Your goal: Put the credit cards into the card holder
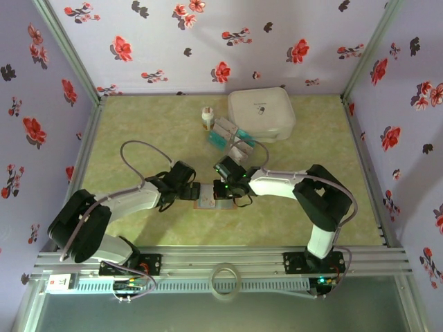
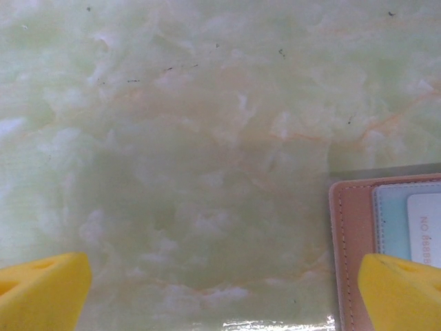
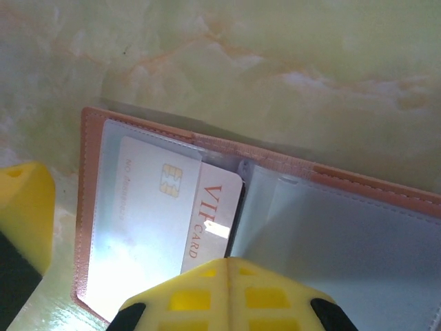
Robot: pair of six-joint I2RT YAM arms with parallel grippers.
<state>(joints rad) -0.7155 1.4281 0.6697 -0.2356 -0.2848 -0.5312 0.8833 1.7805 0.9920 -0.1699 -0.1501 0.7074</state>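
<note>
Right gripper (image 3: pixel 227 267), pressed together, sits over a white card (image 3: pixel 207 210) half inside the card holder (image 3: pixel 85 207); left gripper (image 2: pixel 220 293), spread, straddles its edge on open table (image 2: pixel 179 138).

One reddish-brown leather card holder (image 3: pixel 372 181), one white chip card (image 3: pixel 172 207), one white rounded-square zip case (image 1: pixel 261 114), one small white bottle (image 1: pixel 206 117); overlapping teal and white flat cards (image 1: pixel 228 136), number unclear.

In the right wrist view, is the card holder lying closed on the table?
No, the card holder lies open, with its clear pockets showing and a white card partly slid into one.
</note>
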